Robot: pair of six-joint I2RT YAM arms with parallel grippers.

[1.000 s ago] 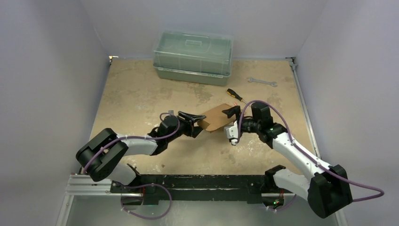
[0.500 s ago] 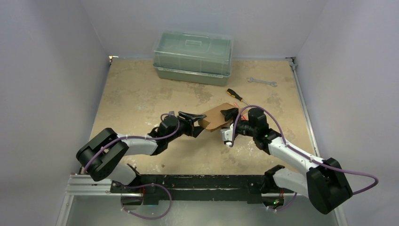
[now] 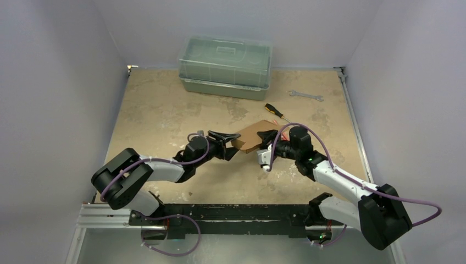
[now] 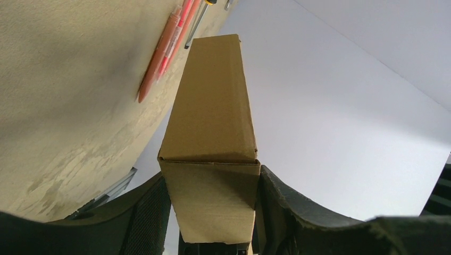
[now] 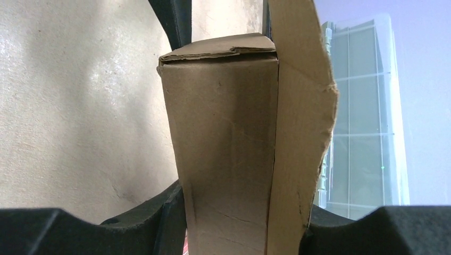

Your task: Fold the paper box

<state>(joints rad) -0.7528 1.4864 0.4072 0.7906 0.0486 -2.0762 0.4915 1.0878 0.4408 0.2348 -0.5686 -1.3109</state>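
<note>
The paper box [image 3: 250, 137], a small brown carton, hangs just above the table's middle, held from both ends. My left gripper [image 3: 229, 144] is shut on its left end. In the left wrist view the paper box [image 4: 210, 106] sits tight between both black fingers [image 4: 143, 218], and my left gripper [image 4: 210, 183] presses its sides. My right gripper [image 3: 268, 138] is shut on the right end. In the right wrist view the paper box [image 5: 226, 122] fills my right gripper [image 5: 242, 212], with a loose flap [image 5: 300, 95] standing along its right side against the right finger [image 5: 340, 228].
A translucent green-grey lidded container [image 3: 225, 67] stands at the back. A wrench [image 3: 305, 95] and a yellow-handled screwdriver [image 3: 274, 110] lie behind the box to the right. A red pen [image 4: 159, 53] lies on the table under the box.
My right arm slid left onto the box's right end and its jaws closed on it. The left arm and its grip stayed put.
</note>
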